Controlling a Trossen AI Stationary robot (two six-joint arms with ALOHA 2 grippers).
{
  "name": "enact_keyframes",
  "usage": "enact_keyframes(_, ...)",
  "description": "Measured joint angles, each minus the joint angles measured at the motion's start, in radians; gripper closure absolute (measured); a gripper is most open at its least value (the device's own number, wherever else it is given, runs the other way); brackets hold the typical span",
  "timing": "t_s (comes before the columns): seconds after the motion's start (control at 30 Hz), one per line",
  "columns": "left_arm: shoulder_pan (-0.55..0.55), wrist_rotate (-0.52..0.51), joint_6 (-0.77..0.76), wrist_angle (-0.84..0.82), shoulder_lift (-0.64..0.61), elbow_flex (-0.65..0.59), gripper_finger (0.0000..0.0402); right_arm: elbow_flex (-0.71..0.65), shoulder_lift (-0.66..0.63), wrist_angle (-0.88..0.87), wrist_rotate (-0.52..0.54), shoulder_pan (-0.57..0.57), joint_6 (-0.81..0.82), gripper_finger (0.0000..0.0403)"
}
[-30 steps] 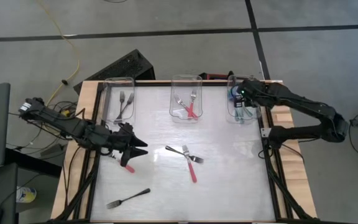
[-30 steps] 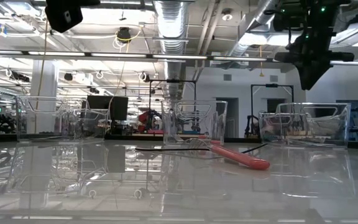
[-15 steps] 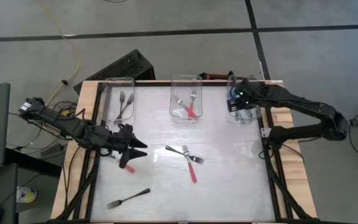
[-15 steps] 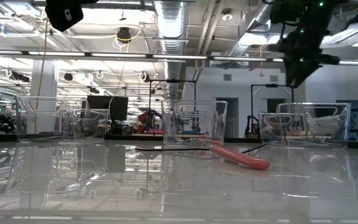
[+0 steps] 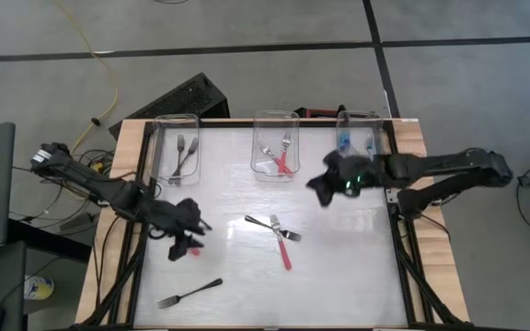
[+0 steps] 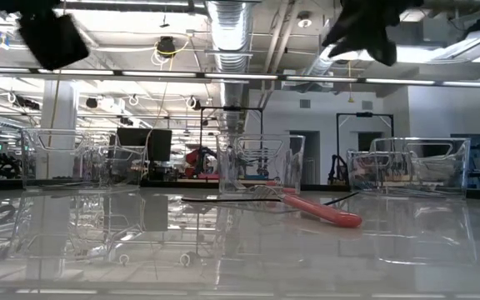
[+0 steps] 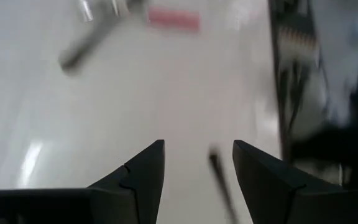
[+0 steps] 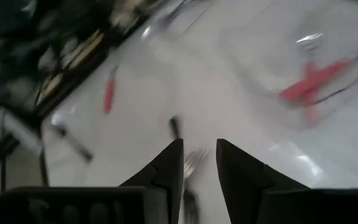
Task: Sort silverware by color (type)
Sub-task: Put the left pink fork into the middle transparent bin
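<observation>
My left gripper [image 5: 190, 232] [image 7: 197, 168] hovers open at the table's left side, right beside a red-handled fork [image 5: 194, 250]. A dark fork shaft [image 7: 219, 186] shows below its fingers. My right gripper [image 5: 316, 188] [image 8: 199, 163] hangs open, with a narrow gap, above the table between the middle bin and the right bin. A grey fork [image 5: 270, 224] and a red-handled fork [image 5: 285, 254] lie crossed at the centre. Another grey fork [image 5: 190, 292] lies flat near the left near corner. Neither gripper holds anything.
Three clear bins stand along the far edge. The left bin [image 5: 175, 124] holds grey forks, the middle bin [image 5: 276, 118] red-handled ones, the right bin [image 5: 359, 118] blue-handled ones. Bare white tabletop lies at the right and near sides.
My right gripper has left the right bin and swung toward the table's centre, leftward and toward the near edge. My left gripper has shifted slightly toward the near edge and turned. The forks on the table have stayed where they were.
</observation>
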Motion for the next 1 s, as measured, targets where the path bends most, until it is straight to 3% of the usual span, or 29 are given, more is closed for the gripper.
enact_keyframes(0.23, -0.040, 0.133, 0.113, -0.304, 0.131, 0.000, 0.0228, -0.002, 0.120, 0.079, 0.022, 0.235, 0.051, 0.0284)
enact_keyframes(0.37, 0.015, 0.256, 0.301, -0.423, 0.276, 0.032, 0.0228, -0.002, 0.212, 0.132, 0.038, 0.309, 0.089, 0.0284)
enact_keyframes(0.53, 0.042, 0.194, 0.455, -0.600, 0.458, 0.061, 0.0228, -0.003, 0.310, 0.185, 0.038, 0.363, 0.123, 0.0284)
enact_keyframes(0.73, 0.037, 0.120, 0.499, -0.551, 0.588, 0.062, 0.0228, -0.003, 0.377, 0.210, 0.038, 0.410, 0.145, 0.0285)
enact_keyframes(1.0, 0.025, 0.124, 0.531, -0.473, 0.638, 0.039, 0.0228, -0.003, 0.393, 0.217, 0.038, 0.433, 0.183, 0.0285)
